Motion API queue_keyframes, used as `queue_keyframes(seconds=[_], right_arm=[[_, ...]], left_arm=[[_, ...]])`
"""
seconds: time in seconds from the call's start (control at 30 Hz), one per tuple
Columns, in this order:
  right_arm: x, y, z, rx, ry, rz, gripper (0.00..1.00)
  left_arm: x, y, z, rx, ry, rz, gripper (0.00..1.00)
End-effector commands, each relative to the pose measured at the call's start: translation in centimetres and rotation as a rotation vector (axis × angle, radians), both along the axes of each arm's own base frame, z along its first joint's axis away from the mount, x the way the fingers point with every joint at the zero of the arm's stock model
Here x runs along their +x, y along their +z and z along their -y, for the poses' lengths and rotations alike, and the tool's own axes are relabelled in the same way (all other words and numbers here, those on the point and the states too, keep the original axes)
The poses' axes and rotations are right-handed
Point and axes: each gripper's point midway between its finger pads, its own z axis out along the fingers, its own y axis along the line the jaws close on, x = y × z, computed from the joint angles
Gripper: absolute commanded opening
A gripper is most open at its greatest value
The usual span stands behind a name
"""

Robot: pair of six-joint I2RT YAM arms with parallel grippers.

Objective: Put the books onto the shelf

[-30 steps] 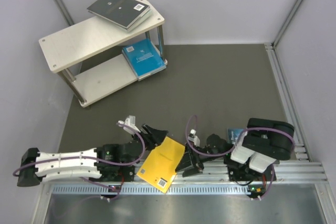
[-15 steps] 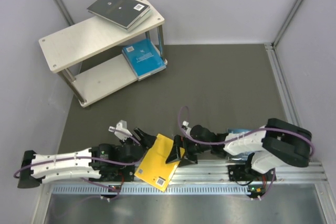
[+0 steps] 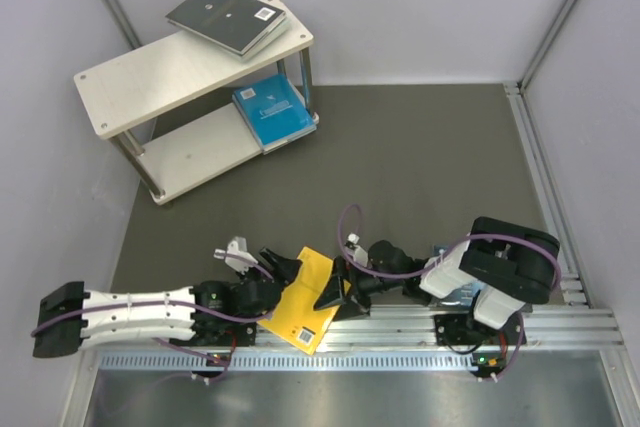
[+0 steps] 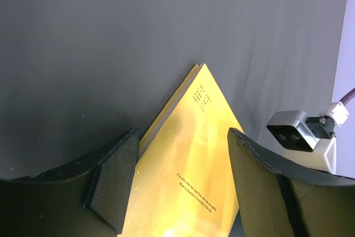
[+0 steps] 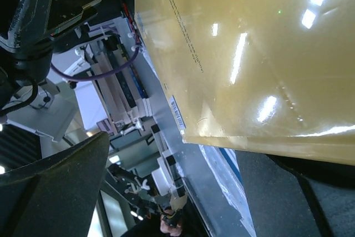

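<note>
1. the yellow book [image 3: 308,299] is at the near edge of the table [image 3: 420,167], set diagonally, with its lower barcoded corner over the metal rail [image 3: 400,322]. it sits between my two grippers.
2. the left gripper [image 3: 283,269] is at the book's left corner. in the wrist view the fingers [image 4: 111,192] are part-spread and the corner pokes out between them, with the book's right edge running behind the right finger. i can't tell whether the pads actually clamp it.
3. the right gripper [image 3: 335,292] is at the book's right edge, jaws spread wide and nothing gripped. its wrist view is filled by the glossy yellow cover.
4. the shelf [image 3: 150,77] is at the far left corner, well apart from both arms.
5. its top board carries a stack of dark books [image 3: 225,15] at the right end, overhanging the back edge.
6. the lower board holds blue books [image 3: 272,112] at its right end, lying flat.
</note>
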Motion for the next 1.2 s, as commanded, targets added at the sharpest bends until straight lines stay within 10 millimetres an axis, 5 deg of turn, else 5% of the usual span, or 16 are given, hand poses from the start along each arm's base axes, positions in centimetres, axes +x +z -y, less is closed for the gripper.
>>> queue_keyframes(seconds=[0.0,0.3,0.8,0.93,1.17], right_arm=[[1.5,-6.3,2.7,-0.227,-0.097,0.036,0.94],[8.3,-4.7,2.9,-0.280,-0.336,0.198,0.88],[16.2,-1.0,3.5,-0.181,-0.573,0.396,0.85],[15.6,-1.5,2.1,-0.152,-0.504,0.374,0.80],[9.9,-2.3,1.2,-0.025,-0.282,0.309,0.64]], left_arm=[[-4.3,-1.5,3.5,-0.107,-0.200,-0.190,0.70],[-5.0,-0.3,5.1,-0.140,-0.228,-0.241,0.69],[-4.5,-1.2,3.5,-0.170,-0.162,-0.236,0.69],[-3.8,-1.2,3.0,-0.156,-0.136,-0.203,0.69],[-2.5,-1.0,1.7,-0.119,-0.069,-0.140,0.69]])
